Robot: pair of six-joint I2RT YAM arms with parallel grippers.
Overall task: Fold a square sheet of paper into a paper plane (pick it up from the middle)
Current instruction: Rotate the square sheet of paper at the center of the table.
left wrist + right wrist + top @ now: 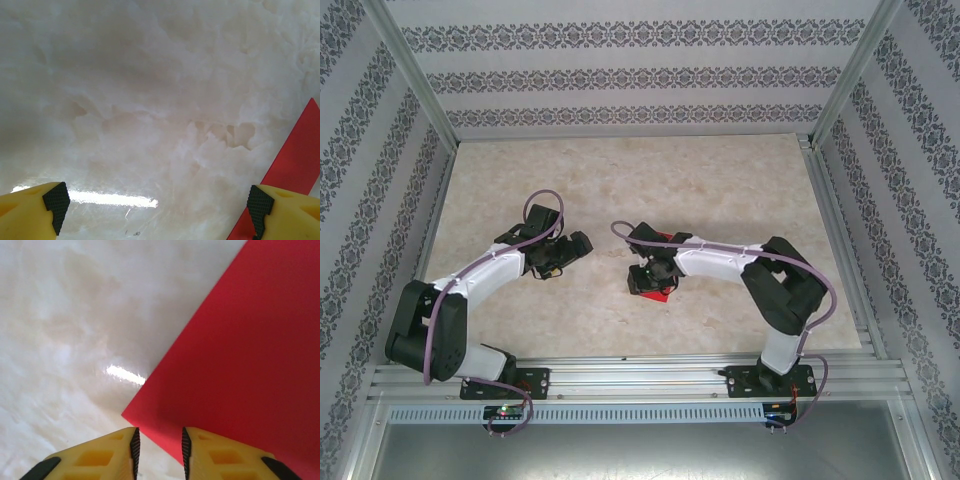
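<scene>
Lying flat on the tabletop, the sheet showed no crease where visible — folding seemed wholly ahead — with the right fingers narrowly parted over its corner, apparently gripping nothing, and the left fingers spread wide above bare tabletop just beside its edge.

We take this for a robotics lab test cell. Bare aluminium frame posts box in a marble-patterned table. Printed backdrop panels with ornamental bands stand as its walls. Two white robot arms, the left arm and the right arm, are bolted to a slotted aluminium rail at the near edge.
</scene>
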